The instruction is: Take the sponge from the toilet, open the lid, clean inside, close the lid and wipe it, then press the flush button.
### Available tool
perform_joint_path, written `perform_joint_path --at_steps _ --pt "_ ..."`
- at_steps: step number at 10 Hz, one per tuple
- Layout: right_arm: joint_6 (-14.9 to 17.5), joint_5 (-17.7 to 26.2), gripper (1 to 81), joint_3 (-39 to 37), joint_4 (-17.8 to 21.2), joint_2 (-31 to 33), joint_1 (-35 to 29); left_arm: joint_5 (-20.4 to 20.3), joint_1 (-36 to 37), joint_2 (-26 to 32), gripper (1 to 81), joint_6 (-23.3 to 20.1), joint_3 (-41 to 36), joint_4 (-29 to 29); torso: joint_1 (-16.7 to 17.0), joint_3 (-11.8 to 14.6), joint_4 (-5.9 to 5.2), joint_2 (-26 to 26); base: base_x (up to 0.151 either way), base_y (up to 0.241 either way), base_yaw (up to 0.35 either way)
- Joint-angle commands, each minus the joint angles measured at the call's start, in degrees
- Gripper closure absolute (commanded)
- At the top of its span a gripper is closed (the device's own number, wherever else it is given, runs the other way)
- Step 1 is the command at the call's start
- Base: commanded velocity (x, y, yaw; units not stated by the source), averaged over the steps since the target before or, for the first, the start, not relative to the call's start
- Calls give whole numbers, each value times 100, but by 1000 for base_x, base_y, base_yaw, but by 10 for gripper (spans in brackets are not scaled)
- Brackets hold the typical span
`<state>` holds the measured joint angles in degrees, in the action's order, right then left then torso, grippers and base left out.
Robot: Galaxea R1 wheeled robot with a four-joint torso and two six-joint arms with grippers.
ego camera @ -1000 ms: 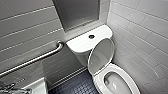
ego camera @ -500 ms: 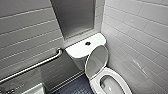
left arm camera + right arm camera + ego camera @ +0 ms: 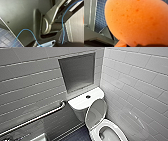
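Sponge [image 3: 137, 21] orange, lid [image 3: 96, 113] upright, toilet [image 3: 82, 102] open

A flat grey panel [image 3: 78, 72] sits sunk into the wall. All around it are big white wall tiles [image 3: 27, 79] with thin lines between them. Below the panel and off to its left, a shiny metal grab bar [image 3: 35, 119] runs slanted along the wall. Far under the panel is a floor [image 3: 77, 135] of small dark blue squares.
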<state>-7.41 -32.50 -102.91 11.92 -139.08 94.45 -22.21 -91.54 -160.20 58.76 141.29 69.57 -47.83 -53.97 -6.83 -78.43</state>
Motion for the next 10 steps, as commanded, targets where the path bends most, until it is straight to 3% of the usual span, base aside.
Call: perform_joint_path --at_steps 1,2,3,5,7,10 --pt "-6 789 811 -500 -463 -307 123 200 -150 -74 10 13 320 65 362 -2 0 562 0 0 0" --pt "-6 858 811 -667 -506 -447 131 208 -150 -127 10 13 417 57 483 24 0 748 0 0 0" --pt "-5 981 811 -781 -568 -526 132 226 -150 -197 10 22 521 57 260 33 0 402 0 0 0" --pt "-23 1508 811 -1070 -551 -710 96 226 -150 -382 10 57 848 -40 382 33 0 584 0 0 0" --pt "-67 2020 811 -1819 -498 -1116 79 226 -150 -540 10 136 1235 -286 419 35 0 634 0 0 0" --pt "-24 2301 811 -3357 -568 -2047 123 235 -53 -567 10 145 1437 -532 422 35 0 632 0 0 0"
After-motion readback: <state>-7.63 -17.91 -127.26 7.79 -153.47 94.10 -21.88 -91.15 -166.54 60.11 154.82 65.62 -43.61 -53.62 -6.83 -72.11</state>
